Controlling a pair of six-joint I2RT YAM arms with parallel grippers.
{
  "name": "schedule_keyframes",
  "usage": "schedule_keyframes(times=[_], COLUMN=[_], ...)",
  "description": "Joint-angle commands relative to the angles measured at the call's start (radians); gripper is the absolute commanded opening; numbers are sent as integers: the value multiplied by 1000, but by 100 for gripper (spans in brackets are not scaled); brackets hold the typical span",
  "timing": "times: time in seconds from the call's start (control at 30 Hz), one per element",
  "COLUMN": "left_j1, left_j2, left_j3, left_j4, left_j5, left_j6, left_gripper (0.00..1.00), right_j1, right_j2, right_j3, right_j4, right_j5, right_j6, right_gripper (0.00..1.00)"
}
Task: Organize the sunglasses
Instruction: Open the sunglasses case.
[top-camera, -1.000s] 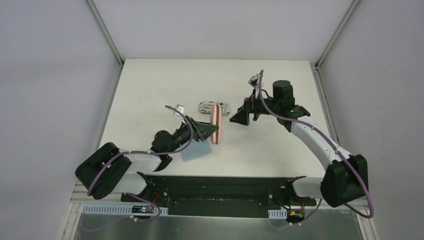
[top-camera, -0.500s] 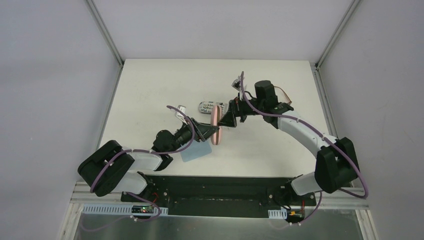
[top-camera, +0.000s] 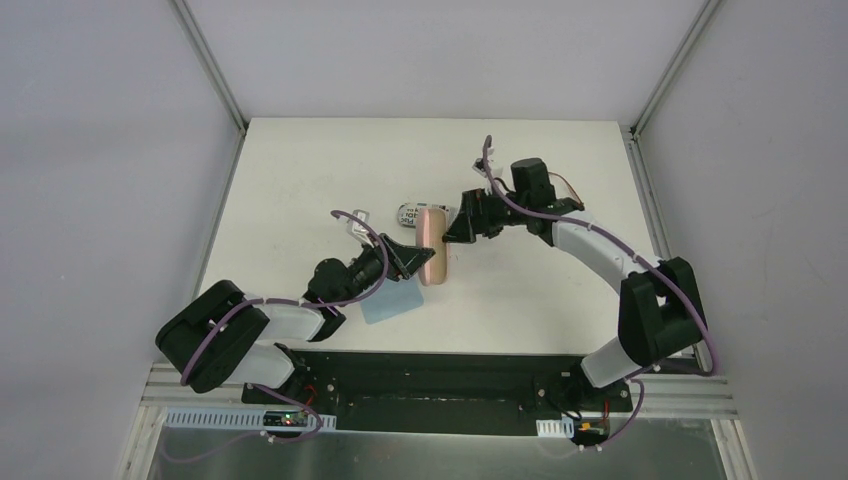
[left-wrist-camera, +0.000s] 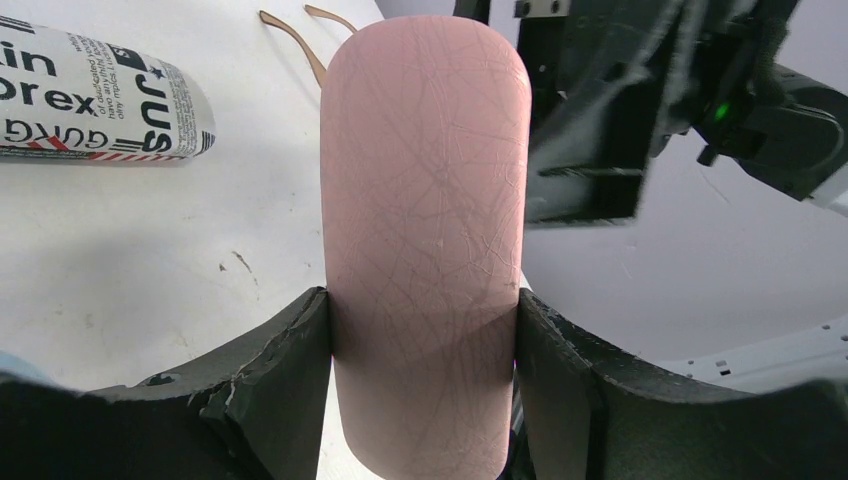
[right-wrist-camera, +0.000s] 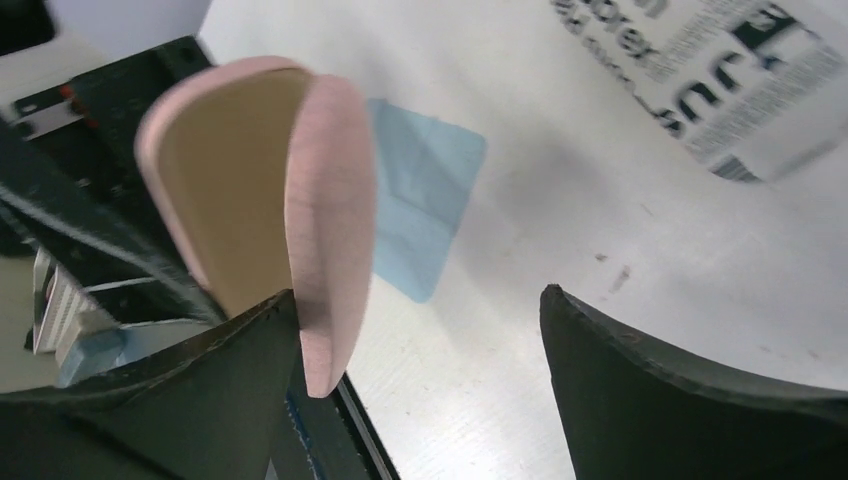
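The left gripper (left-wrist-camera: 420, 310) is clamped on the lower end of a pink glasses case (left-wrist-camera: 425, 200) and holds it upright in the centre of the left wrist view. The case is open: the right wrist view shows a tan lining, and no glasses lie in the part that shows. The right gripper (right-wrist-camera: 420, 310) has its jaws wide apart. The edge of the case's lid sits just inside one finger (right-wrist-camera: 200, 400), and nothing is pinched.

Of the sunglasses, only the thin temple arms of the brown-framed pair (left-wrist-camera: 297, 42) show. They lie on the white table (top-camera: 300, 180) at the top of the left wrist view, just behind the case. The pale pair is not in view.

The risks, as I judge them:
- The case is held by one end only, so if the right jaws close off-centre on the lid they could twist the case out of the grip.
- The lid could snap shut.
- The right arm works close to the brown temple arms and could sweep them.

A light blue cloth (right-wrist-camera: 425, 205) lies flat near the middle of the right wrist view. The black-and-white case (left-wrist-camera: 100, 100), upper left in the left wrist view, carries newsprint-style lettering. Only the fragments "in", "orex", a rotated "JUS" and an inverted "GUNG" can be read, and no whole brand. The pink case shows no writing.
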Motion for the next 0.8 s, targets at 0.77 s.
schedule_keyframes(times=[0.77], left_j1=[-23], left_j2=[134], left_j3=[-62], left_j4=[457], left_j5=[-141], left_j6=[-88], left_gripper=[0], right_j1=[-124], right_j2=[-291], right_j3=[-41], right_j4=[-135], right_j5=[15], right_j6=[-215], right_gripper=[82])
